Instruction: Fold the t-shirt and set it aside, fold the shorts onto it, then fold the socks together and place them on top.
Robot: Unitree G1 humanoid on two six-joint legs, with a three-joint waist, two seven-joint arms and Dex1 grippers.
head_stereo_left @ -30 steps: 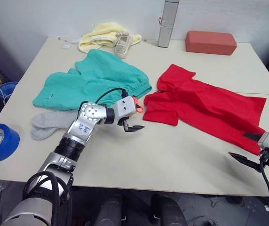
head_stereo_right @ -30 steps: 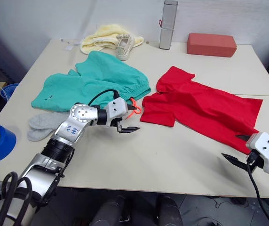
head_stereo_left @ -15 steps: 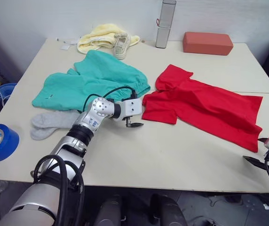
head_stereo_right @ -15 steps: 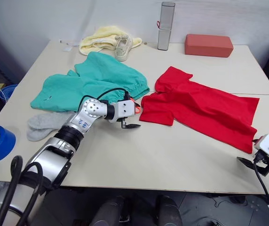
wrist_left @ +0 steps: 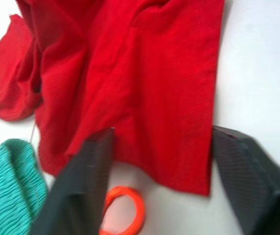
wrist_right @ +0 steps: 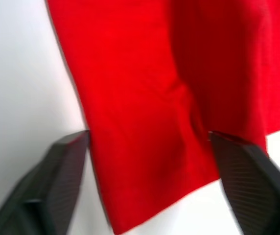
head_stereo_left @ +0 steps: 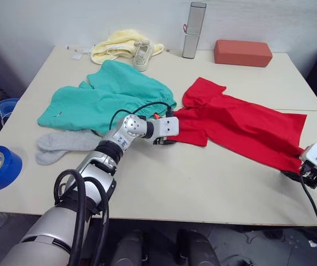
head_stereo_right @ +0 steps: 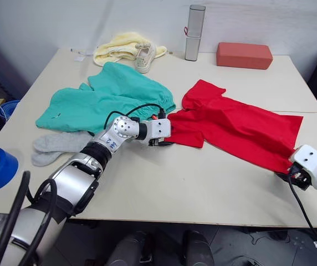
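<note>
First step in hand: grasping the t-shirt (head_stereo_left: 241, 124), spread flat centre-right on the tabletop (head_stereo_left: 203, 188). Left claw (wrist_left: 159, 161) half open astride the sleeve edge; right claw (wrist_right: 147, 171) wide open astride the hem corner at lower right; nothing gripped. Next, probably: close both, lift, fold over. Shorts (head_stereo_left: 108, 97), socks (head_stereo_left: 59, 145) waiting at left.

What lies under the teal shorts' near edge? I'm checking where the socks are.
The grey socks stick out from beneath the shorts onto the table. How far they run under the cloth is hidden.
</note>
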